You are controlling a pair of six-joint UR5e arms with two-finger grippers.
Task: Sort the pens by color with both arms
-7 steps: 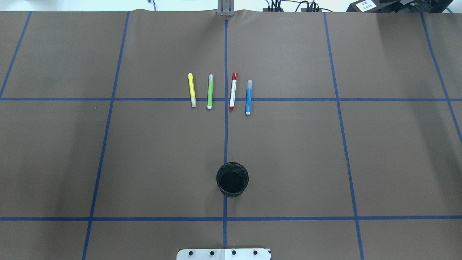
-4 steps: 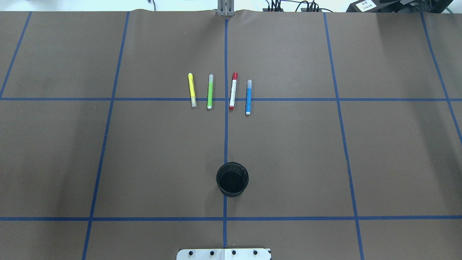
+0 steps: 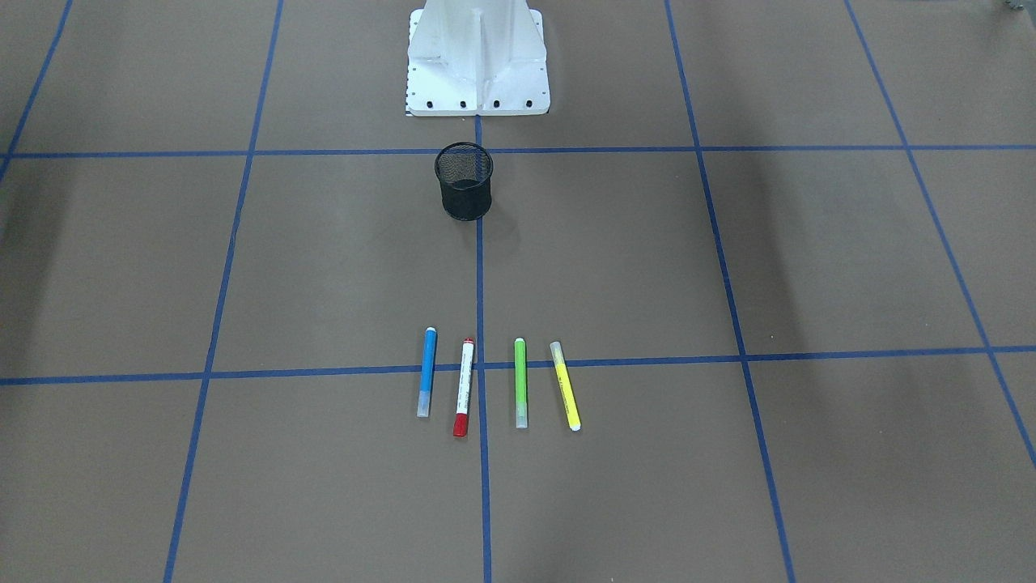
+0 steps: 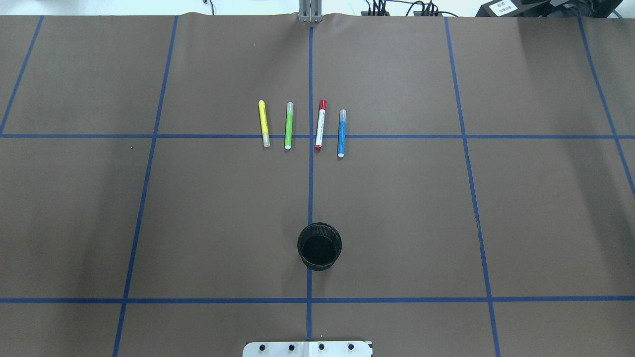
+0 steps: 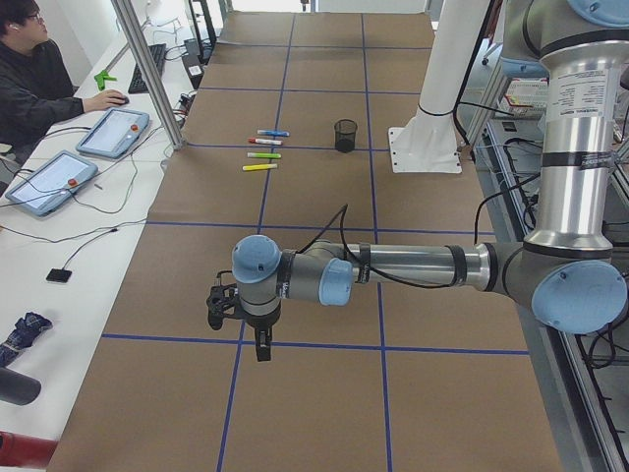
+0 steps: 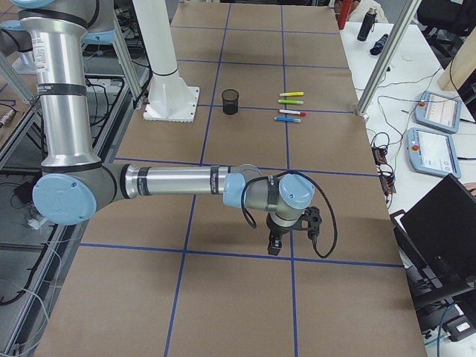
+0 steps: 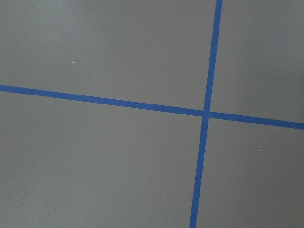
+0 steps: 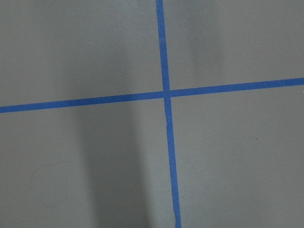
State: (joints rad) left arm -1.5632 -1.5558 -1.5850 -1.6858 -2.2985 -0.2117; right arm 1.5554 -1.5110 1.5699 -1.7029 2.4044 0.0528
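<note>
Brown paper covers the table (image 4: pixel 446 208), gridded with blue tape lines (image 4: pixel 144 198).

Left arm (image 5: pixel 413 267): stretched low over the table end on the robot's left, well apart from the pens. Left gripper (image 5: pixel 257 346) points down above a tape crossing. It shows only in the side view, so I cannot tell how its jaws stand.

Right arm (image 6: pixel 178 182): mirrored at the opposite end. Right gripper (image 6: pixel 274 245) also hangs over a tape crossing; jaw spread cannot be told. Both wrist cameras see only paper and crossed tape.

White base pedestal (image 3: pixel 477 57): at the robot's edge, on the centre line.

Black mesh cup (image 4: pixel 319 246): upright on the centre line, between pedestal and pens.

Pens lie flat, side by side, roughly parallel, apart from one another, all crossing the same transverse tape line. From robot's left to right: yellow pen (image 4: pixel 264 124), lime green pen (image 4: pixel 288 126), white pen with red cap (image 4: pixel 320 125) just beside the centre line, blue pen (image 4: pixel 341 133).
</note>
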